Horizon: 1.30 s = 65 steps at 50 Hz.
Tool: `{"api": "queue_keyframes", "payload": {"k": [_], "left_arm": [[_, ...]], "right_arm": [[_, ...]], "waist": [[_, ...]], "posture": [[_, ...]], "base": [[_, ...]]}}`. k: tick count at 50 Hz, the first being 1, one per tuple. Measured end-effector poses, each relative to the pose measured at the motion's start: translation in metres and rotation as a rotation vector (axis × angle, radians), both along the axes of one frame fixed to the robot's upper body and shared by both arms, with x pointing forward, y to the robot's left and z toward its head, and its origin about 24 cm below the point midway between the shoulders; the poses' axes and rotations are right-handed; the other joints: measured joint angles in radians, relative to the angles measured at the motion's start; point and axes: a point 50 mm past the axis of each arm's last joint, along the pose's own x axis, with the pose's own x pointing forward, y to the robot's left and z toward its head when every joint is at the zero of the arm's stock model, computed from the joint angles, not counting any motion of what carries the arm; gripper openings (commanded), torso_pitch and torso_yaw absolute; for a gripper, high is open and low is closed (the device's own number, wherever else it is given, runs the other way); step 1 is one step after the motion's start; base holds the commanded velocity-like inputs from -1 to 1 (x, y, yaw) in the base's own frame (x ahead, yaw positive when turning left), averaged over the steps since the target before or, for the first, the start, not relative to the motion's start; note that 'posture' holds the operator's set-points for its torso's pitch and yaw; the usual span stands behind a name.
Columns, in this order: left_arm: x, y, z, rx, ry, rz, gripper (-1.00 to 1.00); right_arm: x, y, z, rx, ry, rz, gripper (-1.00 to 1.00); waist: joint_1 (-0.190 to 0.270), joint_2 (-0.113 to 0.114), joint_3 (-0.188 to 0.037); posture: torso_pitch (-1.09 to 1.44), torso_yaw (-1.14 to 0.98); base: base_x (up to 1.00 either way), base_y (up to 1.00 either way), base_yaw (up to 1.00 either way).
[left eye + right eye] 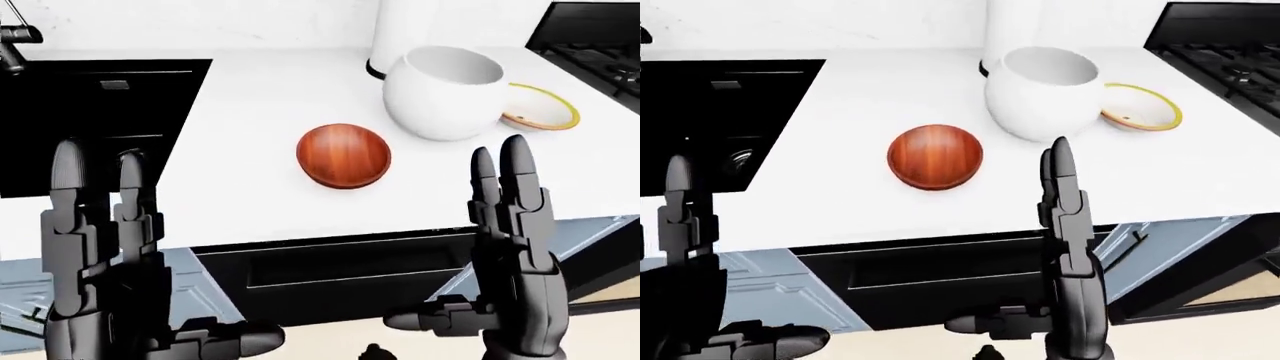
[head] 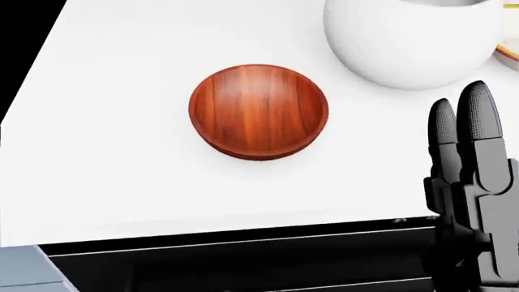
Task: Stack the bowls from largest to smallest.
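Observation:
A reddish wooden bowl [image 1: 344, 155] sits on the white counter [image 1: 250, 105], rim up. To its right stands a large round white bowl [image 1: 444, 91], and right of that a shallow cream bowl with a yellow rim [image 1: 541, 115] lies on the counter. My left hand [image 1: 100, 225] is raised at the lower left of the left-eye view, fingers straight and open, holding nothing. My right hand [image 1: 512, 206] is raised at the lower right, also open and empty, short of the counter's edge. In the head view only the right hand's fingers [image 2: 474, 152] show, right of the wooden bowl [image 2: 258, 111].
A black sink [image 1: 95, 112] is set into the counter at the left, with a faucet at the top left. A black cooktop [image 1: 590, 37] lies at the top right. A white canister [image 1: 395, 34] stands behind the big bowl. The black dishwasher front [image 1: 340, 266] is below the counter.

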Motion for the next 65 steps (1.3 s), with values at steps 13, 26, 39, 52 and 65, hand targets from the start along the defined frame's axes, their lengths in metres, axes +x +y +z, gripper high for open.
{"api": "queue_keyframes", "payload": {"k": [13, 26, 39, 52, 65], "left_arm": [[0.0015, -0.0021, -0.0010, 0.000, 0.006, -0.010, 1.00], [0.0018, -0.0003, -0.0028, -0.004, 0.015, -0.002, 1.00], [0.0006, -0.0010, -0.0016, -0.003, 0.007, -0.006, 1.00], [0.0000, -0.0015, -0.0011, -0.001, 0.005, -0.009, 1.00], [0.0001, -0.0012, -0.0012, -0.001, 0.004, -0.006, 1.00]], "right_arm": [[0.0022, -0.0025, -0.0028, -0.002, 0.017, -0.016, 1.00], [0.0020, -0.0011, -0.0028, -0.004, 0.013, -0.010, 1.00], [0.0020, -0.0020, -0.0037, -0.002, 0.018, -0.015, 1.00], [0.0019, -0.0018, -0.0041, -0.005, 0.019, -0.015, 1.00], [0.0025, -0.0020, -0.0048, -0.002, 0.021, -0.012, 1.00]], "waist": [[-0.019, -0.017, -0.011], [-0.012, -0.016, -0.048], [-0.009, -0.009, -0.045], [-0.012, -0.008, -0.033], [-0.014, -0.007, -0.032]], "posture": [[0.00, 0.00], [0.00, 0.00], [0.00, 0.00], [0.00, 0.00], [0.00, 0.00]], "base": [[0.00, 0.00, 0.00], [0.00, 0.00, 0.00], [0.00, 0.00, 0.00], [0.00, 0.00, 0.00], [0.00, 0.00, 0.00]]}}
